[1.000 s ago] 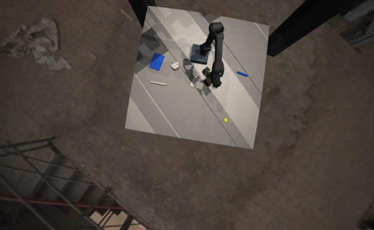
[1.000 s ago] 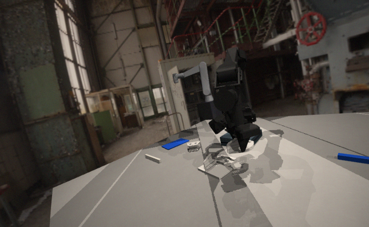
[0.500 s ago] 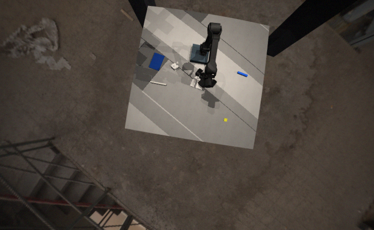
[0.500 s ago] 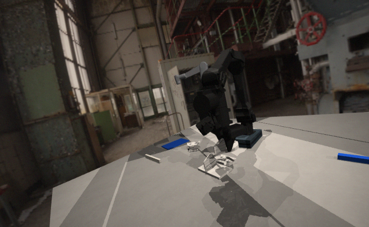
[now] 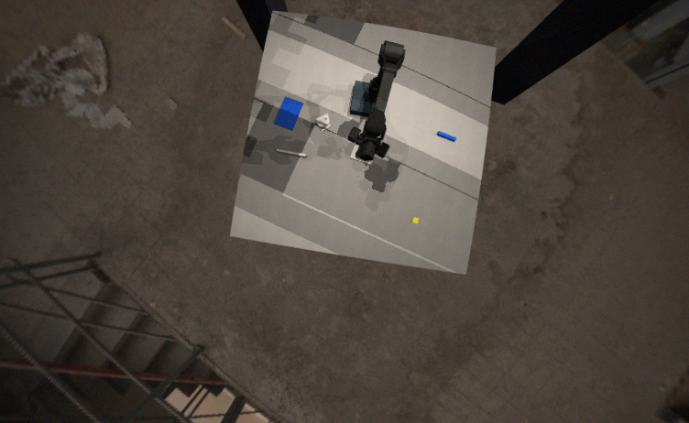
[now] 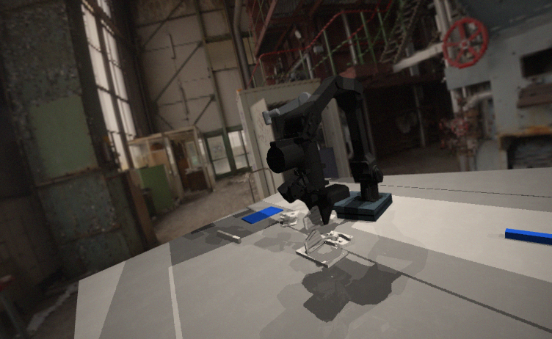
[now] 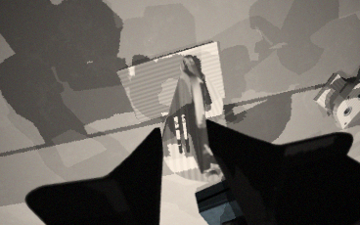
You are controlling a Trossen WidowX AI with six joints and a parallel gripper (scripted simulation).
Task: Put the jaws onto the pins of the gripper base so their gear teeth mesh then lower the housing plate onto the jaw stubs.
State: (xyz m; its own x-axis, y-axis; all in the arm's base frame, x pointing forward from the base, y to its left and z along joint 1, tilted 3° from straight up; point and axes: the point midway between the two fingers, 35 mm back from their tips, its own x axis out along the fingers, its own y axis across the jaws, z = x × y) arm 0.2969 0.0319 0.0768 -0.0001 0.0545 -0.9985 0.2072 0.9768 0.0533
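Note:
My gripper is shut on a white jaw and holds it above the gripper base. The white gripper base lies on the table below, largely hidden by the arm in the top view. Another white jaw stands up from the base in the exterior view; whether its gear sits fully on a pin is not clear. The pins are hard to make out. The white housing plate, with two holes, lies apart, left of the base in the top and exterior views.
A blue flat panel and a thin white bar lie on the left. A blue bar lies on the right. A small yellow square is near the front right. The arm stands on a dark blue-grey block.

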